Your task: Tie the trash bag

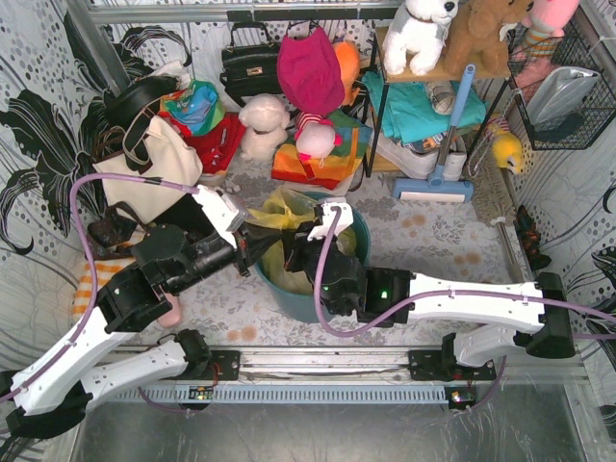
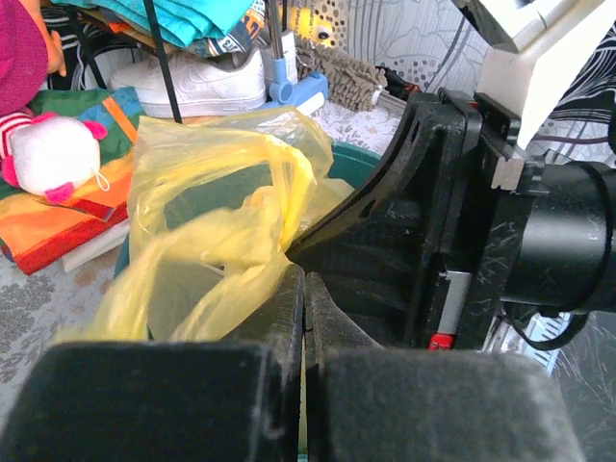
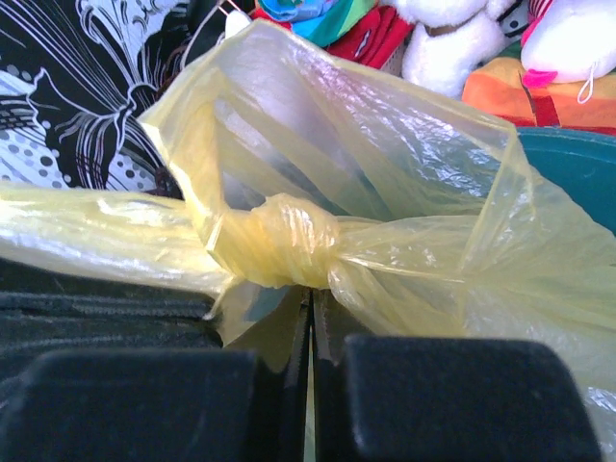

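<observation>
Knot (image 3: pixel 279 241) showing on my right wrist view, a tight yellow twist just above the right end effector (image 3: pixel 310 318). Its jaws are pressed together with a sliver of the trash bag (image 3: pixel 404 173) pinched between them. Left end effector (image 2: pixel 300 289) reads the same to me: jaws narrowed right down on a fold of yellow plastic. From above, I see the bag sitting in the teal bin (image 1: pixel 292 306) mid-counter (image 1: pixel 433 231), with both end effectors meeting over its mouth, one from each side.
</observation>
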### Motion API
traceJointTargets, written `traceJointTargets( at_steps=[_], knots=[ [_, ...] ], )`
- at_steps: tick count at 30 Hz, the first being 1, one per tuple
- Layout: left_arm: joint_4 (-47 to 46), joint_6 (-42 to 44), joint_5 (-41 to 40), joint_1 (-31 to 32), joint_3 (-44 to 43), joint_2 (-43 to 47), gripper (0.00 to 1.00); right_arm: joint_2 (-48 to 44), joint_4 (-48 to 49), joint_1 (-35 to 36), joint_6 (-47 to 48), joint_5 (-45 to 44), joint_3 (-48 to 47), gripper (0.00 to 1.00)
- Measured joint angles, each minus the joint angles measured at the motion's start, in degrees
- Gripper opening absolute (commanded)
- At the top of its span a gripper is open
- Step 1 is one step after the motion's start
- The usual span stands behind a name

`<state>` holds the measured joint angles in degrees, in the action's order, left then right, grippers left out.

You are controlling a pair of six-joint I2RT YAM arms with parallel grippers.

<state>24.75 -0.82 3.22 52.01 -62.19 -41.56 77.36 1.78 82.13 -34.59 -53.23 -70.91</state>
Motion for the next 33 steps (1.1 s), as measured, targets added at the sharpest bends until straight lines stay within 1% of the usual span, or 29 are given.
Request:
traceJointTargets(
  at_steps=[2, 5, 12, 17, 25, 28, 33],
  knots=[
    [0.6, -0.3, 0.3, 0.0, 0.0, 0.1, 0.0, 0.0, 4.3, 0.0, 2.2, -0.7, 1.7, 0.0],
    [1.1, -0.9, 0.5, 0.0, 0.0, 0.5, 0.0, 0.0, 13.6, 0.0, 6.6, -1.7, 5.4, 0.0],
    [1.4, -2.1, 1.2, 0.0, 0.0, 1.0, 0.0, 0.8, 34.5, 0.0, 19.3, -2.5, 10.6, 0.0],
    [1.4, -2.9, 1.7, 0.0, 0.0, 1.4, 0.0, 3.9, 50.0, 0.0, 29.8, -2.6, 11.4, 0.0],
    [-0.2, -4.9, 2.4, -0.1, 1.2, 2.2, 0.0, 9.6, 70.1, 0.0, 45.6, -4.3, 11.9, 0.0],
    [-1.1, -5.2, 2.8, -0.3, 1.7, 2.2, 0.0, 12.2, 78.7, 0.0, 53.0, -4.8, 11.9, 0.0],
    [-1.2, -5.6, 2.8, -0.5, 2.0, 1.7, 0.0, 14.7, 85.3, 0.0, 61.9, -4.7, 11.8, 0.0]
  ],
)
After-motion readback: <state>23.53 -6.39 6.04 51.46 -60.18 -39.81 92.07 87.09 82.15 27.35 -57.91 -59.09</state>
